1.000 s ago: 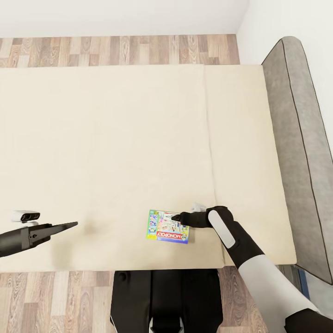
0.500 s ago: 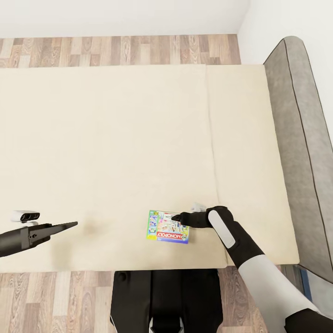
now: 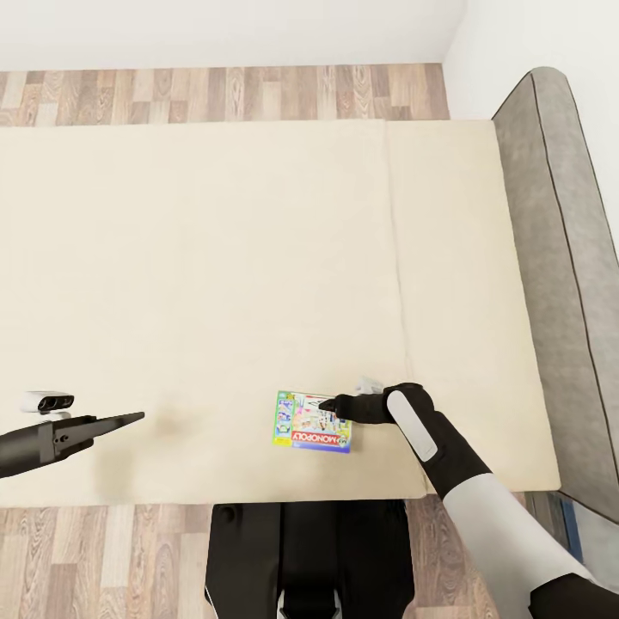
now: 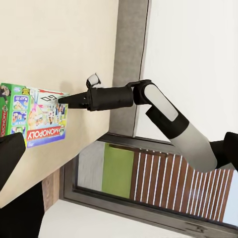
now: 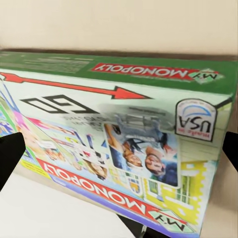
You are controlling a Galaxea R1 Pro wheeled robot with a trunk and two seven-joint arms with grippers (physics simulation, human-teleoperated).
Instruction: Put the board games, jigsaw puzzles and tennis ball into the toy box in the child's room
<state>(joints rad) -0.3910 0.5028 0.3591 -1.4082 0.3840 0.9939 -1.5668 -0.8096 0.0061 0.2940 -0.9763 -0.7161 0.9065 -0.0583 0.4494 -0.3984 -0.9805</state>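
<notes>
Monopoly board game [image 3: 314, 422] lies flat on bed [image 3: 215, 284] near its front edge, lower centre of head view. Right gripper [image 3: 329, 402] fingers at box's right edge, tips over lid; grip state can't tell. Left gripper [image 3: 129, 419] lower left, well apart from box, fingers wide open, holding nothing.

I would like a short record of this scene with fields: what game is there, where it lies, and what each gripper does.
game: Monopoly box, lying flat
place: on the beige bed, near the edge closest to the robot
right gripper: tips at the box's right top corner, over its edge; open or shut cannot be told
left gripper: held over the bed, apart from the box, holds nothing; open
headboard: grey, at the right
floor: wood planks
</notes>
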